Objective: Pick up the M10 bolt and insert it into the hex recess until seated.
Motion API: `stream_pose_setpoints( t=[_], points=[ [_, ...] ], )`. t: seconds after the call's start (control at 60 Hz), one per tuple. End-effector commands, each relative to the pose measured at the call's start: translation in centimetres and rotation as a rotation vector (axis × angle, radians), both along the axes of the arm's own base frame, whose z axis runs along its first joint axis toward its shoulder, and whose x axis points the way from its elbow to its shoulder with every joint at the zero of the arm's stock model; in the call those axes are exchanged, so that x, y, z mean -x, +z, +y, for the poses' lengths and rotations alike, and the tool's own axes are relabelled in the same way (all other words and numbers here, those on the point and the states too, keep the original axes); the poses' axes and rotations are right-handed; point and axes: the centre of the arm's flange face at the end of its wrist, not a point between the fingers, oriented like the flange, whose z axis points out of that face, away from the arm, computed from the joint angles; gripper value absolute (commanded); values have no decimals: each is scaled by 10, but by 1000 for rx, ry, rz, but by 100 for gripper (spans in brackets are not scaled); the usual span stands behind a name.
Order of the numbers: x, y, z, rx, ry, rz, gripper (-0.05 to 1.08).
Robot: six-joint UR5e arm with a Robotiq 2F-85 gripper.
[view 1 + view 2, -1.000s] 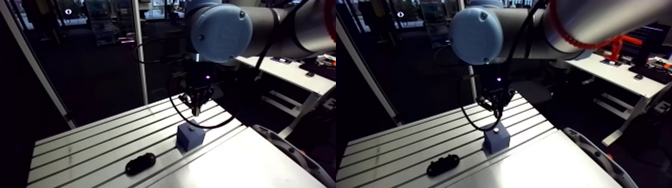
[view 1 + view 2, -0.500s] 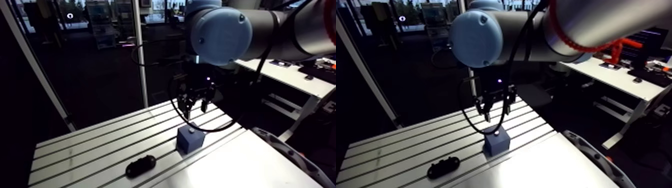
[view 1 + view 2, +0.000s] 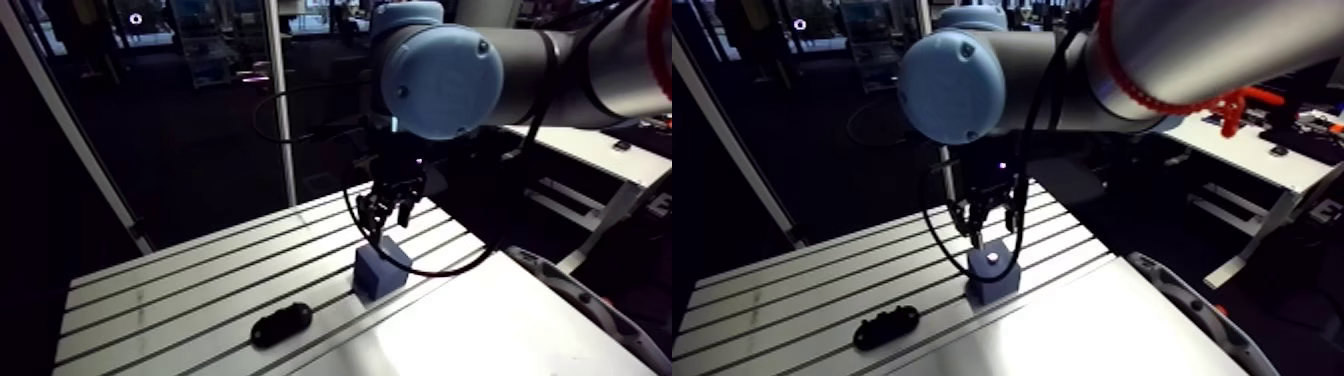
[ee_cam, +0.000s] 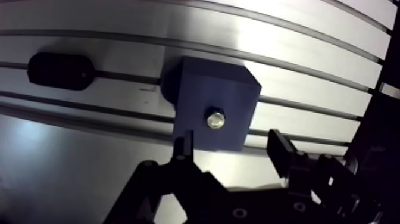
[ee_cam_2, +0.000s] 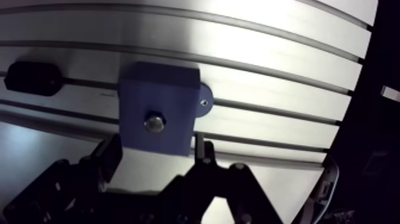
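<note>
A black oblong piece lies over a slot at the left, well apart from the work. To its right a blue block sits on the table. The bolt stands in the recess in the block's top face, only its head showing. The claw hangs above the block's near edge, wide and empty, with one finger on each side of the bolt and touching nothing. The insertion looks done or nearly so, but the step in hand seems to be the approach to grasp. The next move calls for going down and closing the fingers on the bolt, and perhaps a check that the head sits fully down. The table is slotted aluminium, bright with glare, its slots running under both block and black piece.
</note>
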Motion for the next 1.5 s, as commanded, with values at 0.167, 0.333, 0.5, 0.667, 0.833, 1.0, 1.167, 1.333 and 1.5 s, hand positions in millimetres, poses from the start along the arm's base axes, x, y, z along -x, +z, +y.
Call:
stream_pose_setpoints(
  t=[0.167,0.333,0.5,0.667,0.833,1.0,1.167,1.333,1.5],
  points=[
    [1,-20,1,-1,14,1,34],
    [-1,-23,-1,2,7,-4,36],
    [-2,-24,-4,3,11,-2,39],
    [-2,-26,-5,2,11,-7,41],
    [-4,-27,-7,4,19,-10,44],
    [-4,-28,-7,5,23,-14,48],
    [-5,-29,-8,6,22,-16,49],
    [-6,-28,-8,5,24,-14,51],
    [-6,-29,-8,4,24,-16,53]
  ],
)
